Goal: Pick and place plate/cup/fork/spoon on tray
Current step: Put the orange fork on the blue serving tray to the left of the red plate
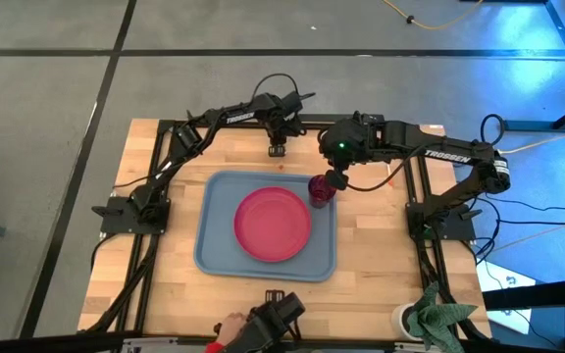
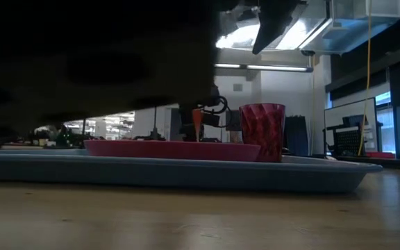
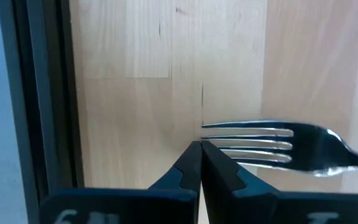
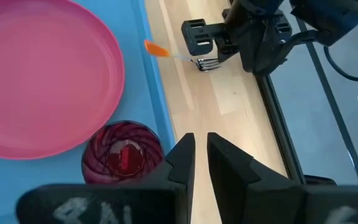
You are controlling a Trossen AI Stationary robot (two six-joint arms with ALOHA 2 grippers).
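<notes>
Here my left tool [image 3: 201,163] sits closed on the worktop [image 3: 135,93], the fork [image 3: 272,146] pinched between its tips.

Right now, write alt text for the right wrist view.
The dark red cup stands on the blue tray beside the pink plate, just ahead of the right claw. Farther off, the left claw holds an orange-handled fork.

Wooden table [image 1: 381,265]: light butcher-block top, black frame rails along edges. Near-right corner: white cup [image 1: 403,319] w/ crumpled green cloth [image 1: 441,321] just beside it, touching. Near edge, centre: a person's hand [image 1: 229,327], partly cropped. Floor beyond table: grey, dark seam lines, yellow cable [image 1: 430,20].
</notes>
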